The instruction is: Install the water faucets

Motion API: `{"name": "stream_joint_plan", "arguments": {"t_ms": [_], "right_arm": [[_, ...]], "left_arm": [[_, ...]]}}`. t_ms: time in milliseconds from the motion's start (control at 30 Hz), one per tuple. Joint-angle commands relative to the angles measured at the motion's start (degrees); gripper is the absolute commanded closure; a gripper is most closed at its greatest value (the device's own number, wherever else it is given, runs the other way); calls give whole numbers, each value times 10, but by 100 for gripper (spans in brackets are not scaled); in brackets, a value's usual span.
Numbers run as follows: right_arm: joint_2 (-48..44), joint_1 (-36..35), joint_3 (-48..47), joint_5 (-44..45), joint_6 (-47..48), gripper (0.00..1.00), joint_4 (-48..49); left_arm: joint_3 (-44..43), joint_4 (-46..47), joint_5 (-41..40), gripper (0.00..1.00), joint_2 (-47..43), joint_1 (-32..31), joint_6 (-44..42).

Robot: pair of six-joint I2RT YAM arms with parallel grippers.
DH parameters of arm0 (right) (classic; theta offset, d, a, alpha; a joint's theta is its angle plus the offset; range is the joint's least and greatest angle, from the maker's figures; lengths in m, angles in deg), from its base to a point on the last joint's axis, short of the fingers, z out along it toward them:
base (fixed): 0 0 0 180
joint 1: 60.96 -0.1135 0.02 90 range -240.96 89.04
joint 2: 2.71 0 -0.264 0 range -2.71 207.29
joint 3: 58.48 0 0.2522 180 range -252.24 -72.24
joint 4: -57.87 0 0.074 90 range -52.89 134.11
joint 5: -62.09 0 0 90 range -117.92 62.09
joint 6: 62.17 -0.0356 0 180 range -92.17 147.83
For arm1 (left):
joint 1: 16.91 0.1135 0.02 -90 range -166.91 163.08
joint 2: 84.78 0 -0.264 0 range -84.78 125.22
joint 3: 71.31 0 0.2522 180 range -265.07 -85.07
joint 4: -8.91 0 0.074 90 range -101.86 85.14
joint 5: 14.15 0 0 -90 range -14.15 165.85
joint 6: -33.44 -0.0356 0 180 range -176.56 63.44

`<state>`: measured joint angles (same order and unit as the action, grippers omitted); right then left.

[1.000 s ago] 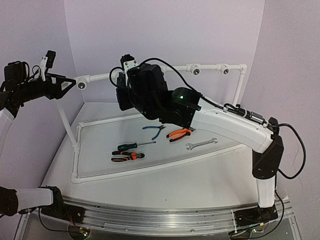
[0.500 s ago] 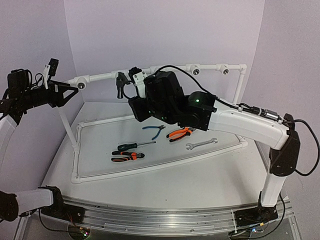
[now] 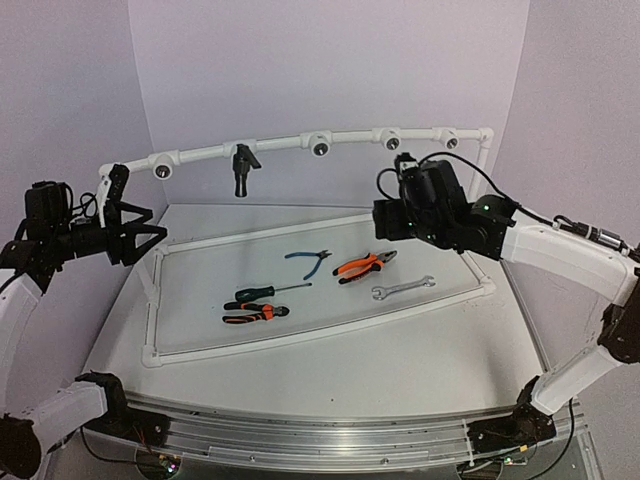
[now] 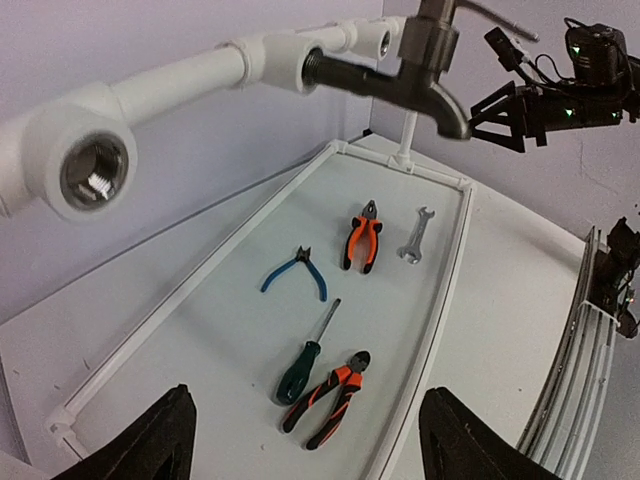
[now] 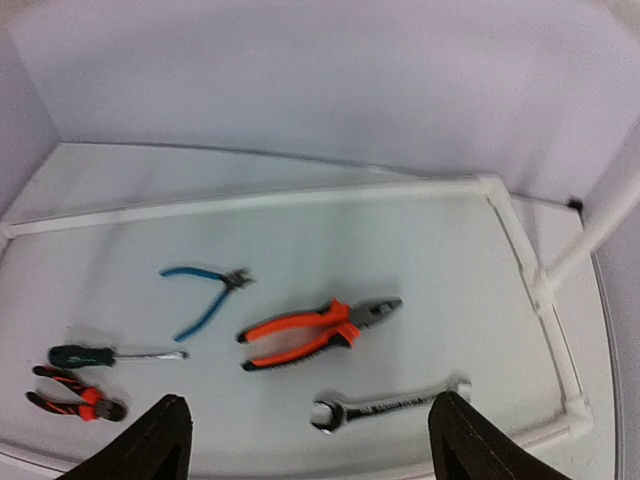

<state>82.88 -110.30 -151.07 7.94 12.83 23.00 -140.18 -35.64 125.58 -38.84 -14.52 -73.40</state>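
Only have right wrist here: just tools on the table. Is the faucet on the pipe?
Observer: Yes. In the top view the faucet hangs spout-down from the raised pipe.
Operator: Other ports filled?
Observer: Not the one beside it. The left wrist view shows the tee to its left with bare threads.
Operator: Right arm clear of it?
Observer: Yes. The right gripper is open and well off to the faucet's right, not touching it.
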Motion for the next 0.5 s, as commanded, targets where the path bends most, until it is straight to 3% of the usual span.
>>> {"name": "stream_joint_plan", "arguments": {"t_ms": [0,67,167,267,467], "right_arm": [[-58,113,131,-80,-191,13,-27],[-75,172,198,-149,-247,3,-27],[-77,240,253,-240,-315,2,-27],[-58,251,266,-251,-355,2,-39],[-29,252,242,-218,-359,2,-76]], "left_arm": [[56,-1,-68,17,43,-1,-9],[80,12,-120,9,71,-1,17],[89,30,-204,1,125,-1,45],[87,42,-256,0,166,-1,66],[103,84,-255,1,170,-1,75]]}}
